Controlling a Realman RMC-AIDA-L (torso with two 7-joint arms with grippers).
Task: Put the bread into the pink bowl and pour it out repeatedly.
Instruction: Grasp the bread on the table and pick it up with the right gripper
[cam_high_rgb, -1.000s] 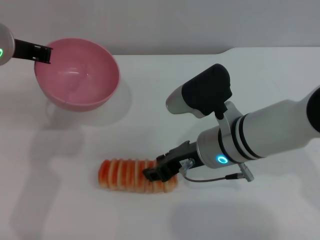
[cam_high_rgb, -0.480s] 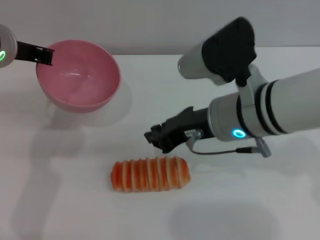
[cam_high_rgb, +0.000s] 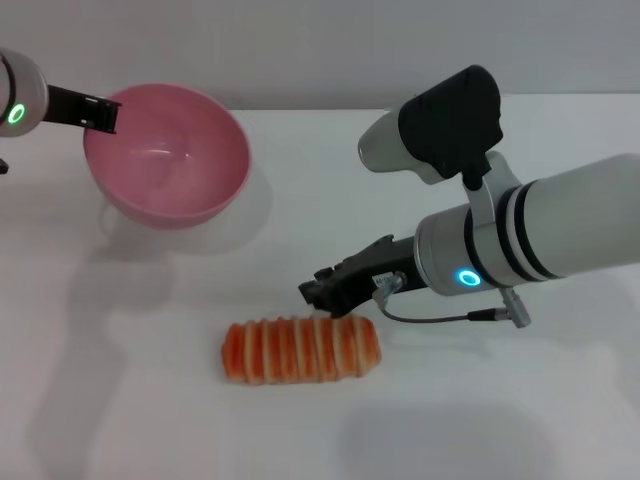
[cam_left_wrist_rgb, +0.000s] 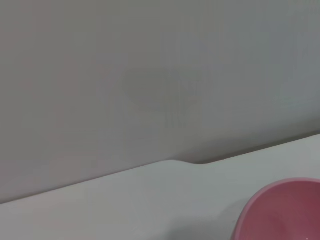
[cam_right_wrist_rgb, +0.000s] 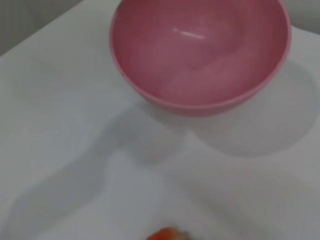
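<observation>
White surface (cam_high_rgb: 150, 400) all round, with a plain grey wall behind it and nothing else lying about. The right gripper (cam_high_rgb: 326, 295) hangs just above the far edge of the bread (cam_high_rgb: 301, 350), near its right end, holding nothing; from where I stand the dark fingers run together and I cannot tell how wide they are set. The bread lies flat on the surface, lengthwise across the front, outside the bowl (cam_high_rgb: 167, 152).

It looks like a toy loaf, probably light and fairly stiff, with a ridged skin that should give the gripper some bite. Being long and rounded, it would likely roll or swing if pinched at one end, so the sensible hold is across the narrow width near the middle, fingers settling into the grooves between the pale stripes.

Further out, the bowl is up at the back left, well apart from the bread, empty and tipped slightly towards the front. The left gripper (cam_high_rgb: 98, 110) is at its far-left rim and seems to be clamped on the edge, holding it. The glossy, smooth plastic looks slippery, and the loaf looks about as long as the bowl is wide, so it may lodge across the rim rather than drop in.

Between bread and bowl nothing stands in the way.
</observation>
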